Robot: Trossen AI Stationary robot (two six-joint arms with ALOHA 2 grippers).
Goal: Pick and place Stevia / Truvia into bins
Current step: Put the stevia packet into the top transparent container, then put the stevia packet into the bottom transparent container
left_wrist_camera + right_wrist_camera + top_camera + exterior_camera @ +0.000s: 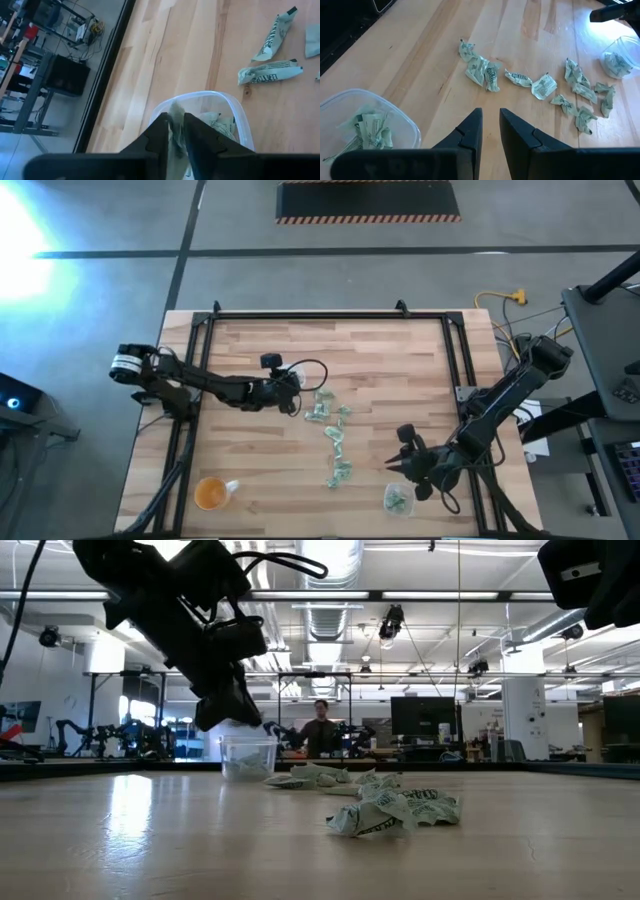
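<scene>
Several pale green and white Stevia packets (332, 430) lie crumpled in a loose line down the table's middle, also seen in the right wrist view (540, 85). My left gripper (176, 122) hangs just above a clear bin (200, 94) at the line's far end, shut on one packet (175, 112). A few packets lie in that bin. My right gripper (491, 117) hovers nearly shut and empty near the table's right front, beside a second clear bin (350, 100) with several packets in it. My left gripper pinches one crumpled packet between its two fingers (160, 132), coming slanting down from the table's left. The packet's lower part (177, 145) hangs in the gap above the bin's opening, clear of the table. Which part of the packet is pinched cannot be told.
An orange-tinted round cup (210, 493) stands near the front left. A black frame (330, 315) runs along the table's far edge and both sides. Bare wood lies to the left of the packets. In the low view a person (320, 730) shows far behind the table.
</scene>
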